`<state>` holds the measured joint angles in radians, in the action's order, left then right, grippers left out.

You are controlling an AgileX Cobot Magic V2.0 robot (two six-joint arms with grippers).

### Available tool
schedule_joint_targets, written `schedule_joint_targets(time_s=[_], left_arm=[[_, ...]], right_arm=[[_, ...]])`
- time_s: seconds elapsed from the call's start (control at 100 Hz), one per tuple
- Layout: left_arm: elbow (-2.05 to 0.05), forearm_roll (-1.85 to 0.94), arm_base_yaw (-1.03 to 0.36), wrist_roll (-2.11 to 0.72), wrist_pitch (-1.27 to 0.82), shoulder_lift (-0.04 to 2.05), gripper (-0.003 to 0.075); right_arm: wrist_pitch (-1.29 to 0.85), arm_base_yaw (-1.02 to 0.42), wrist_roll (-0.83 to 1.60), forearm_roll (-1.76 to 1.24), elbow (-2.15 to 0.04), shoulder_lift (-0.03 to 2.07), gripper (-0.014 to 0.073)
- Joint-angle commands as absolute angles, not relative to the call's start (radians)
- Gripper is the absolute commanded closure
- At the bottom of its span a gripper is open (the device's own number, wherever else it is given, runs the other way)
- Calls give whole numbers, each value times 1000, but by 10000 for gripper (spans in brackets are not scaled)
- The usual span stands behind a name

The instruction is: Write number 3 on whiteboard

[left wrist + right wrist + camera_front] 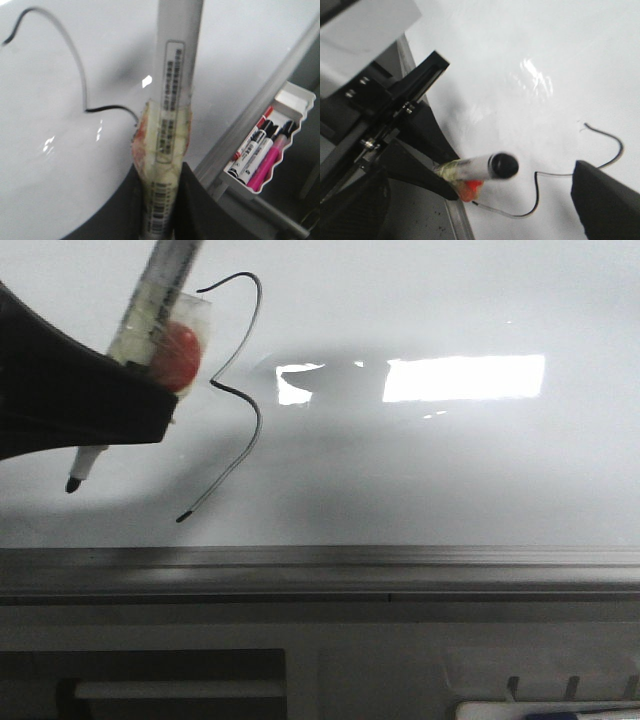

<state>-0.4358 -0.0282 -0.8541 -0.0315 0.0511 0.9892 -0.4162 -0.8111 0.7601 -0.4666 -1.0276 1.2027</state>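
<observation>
The number 3 (243,390) is a thin black line on the glossy whiteboard (450,470), with its tail ending low at the left. My left gripper (160,390) is shut on a white marker pen (150,300) wrapped in tape with a red patch. The pen's black tip (73,483) stands left of the 3's tail, apart from the line. The left wrist view shows the pen (172,75) between the dark fingers (205,210) and part of the 3 (75,60). My right gripper (480,217) is open and empty, looking at the pen (485,167) and the 3 (538,195).
A grey metal rail (320,565) runs along the board's near edge. A white tray (295,100) beside the rail holds black, red and pink markers (260,150). A bright rectangular reflection (465,378) lies on the board right of the 3.
</observation>
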Motion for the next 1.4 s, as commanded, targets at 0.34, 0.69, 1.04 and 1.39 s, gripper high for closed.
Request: schedule_joint_targets(time_s=[0.34, 0.69, 1.04, 1.39], left_arm=[[-469, -482, -605, -20, 42, 974, 741], [-469, -473, -532, -27, 9, 974, 741], [-471, -496, -567, -27, 30, 974, 741], [-501, -514, -622, -27, 62, 1055, 741]], right_arm=[[-333, -803, 751, -478, -1055, 1136, -77], [-322, -803, 751, -478, -1055, 1136, -77], [-322, -803, 751, -479, -1055, 1136, -77], [-324, -803, 751, -479, -1055, 1136, -77]])
